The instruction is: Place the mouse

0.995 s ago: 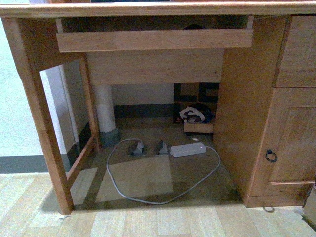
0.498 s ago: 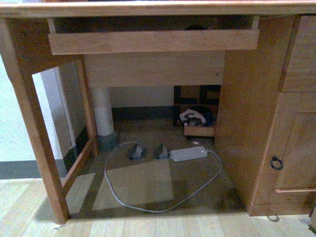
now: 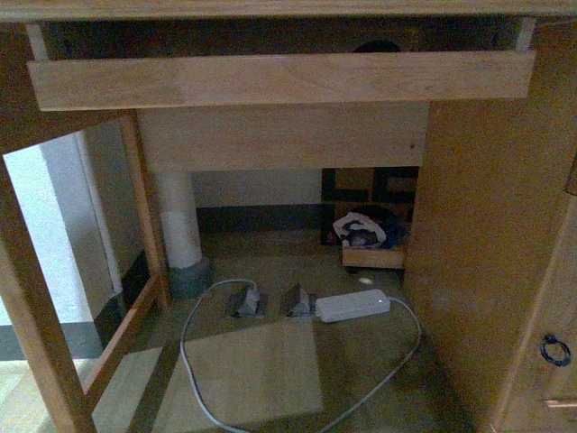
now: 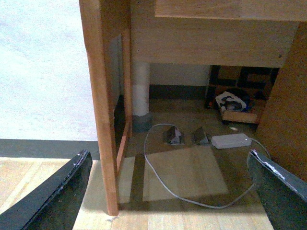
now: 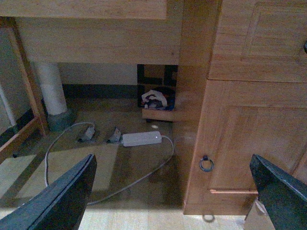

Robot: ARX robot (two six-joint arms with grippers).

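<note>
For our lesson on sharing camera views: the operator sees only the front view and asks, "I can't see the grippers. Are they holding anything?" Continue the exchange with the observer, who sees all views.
Observer: No. The left gripper is open, with nothing between its fingers.
Operator: And the right one?
Observer: The right gripper is open and empty too.
Operator: What does its camera face?
Observer: A cabinet door with a ring handle, and a drawer front above it.

Wooden desk [image 3: 469,225], pull-out shelf [image 3: 279,79], ring-handled cabinet door [image 5: 240,143], pale plank floor [image 4: 29,168], white wall [image 4: 43,62]
</note>
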